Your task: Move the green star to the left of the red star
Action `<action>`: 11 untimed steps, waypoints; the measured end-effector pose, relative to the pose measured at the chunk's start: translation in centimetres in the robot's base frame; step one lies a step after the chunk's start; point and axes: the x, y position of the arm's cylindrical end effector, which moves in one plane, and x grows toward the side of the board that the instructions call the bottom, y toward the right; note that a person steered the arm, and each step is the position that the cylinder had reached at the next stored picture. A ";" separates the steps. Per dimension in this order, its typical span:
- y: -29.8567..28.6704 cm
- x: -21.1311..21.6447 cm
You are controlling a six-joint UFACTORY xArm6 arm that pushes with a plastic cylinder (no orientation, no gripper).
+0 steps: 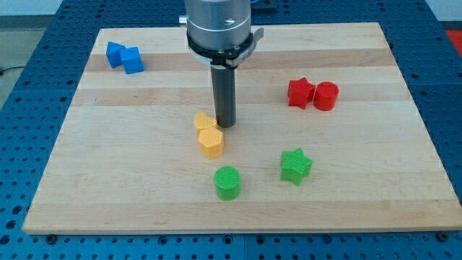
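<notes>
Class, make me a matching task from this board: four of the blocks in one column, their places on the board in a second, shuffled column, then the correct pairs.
Column one:
1. green star
2. red star
3. blue blocks
4. green cylinder

Column two:
A. top of the view, at its left
B. touching the red cylinder, on that cylinder's left
C. lower part of the board, on the view's right of the green cylinder
D. below the yellow blocks, nearest the view's bottom

Pairs: 1-C, 2-B, 3-A, 4-D.

My tip stands just right of the yellow blocks.
</notes>
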 end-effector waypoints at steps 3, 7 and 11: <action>16.8 3.1; 7.9 13.2; 5.4 1.1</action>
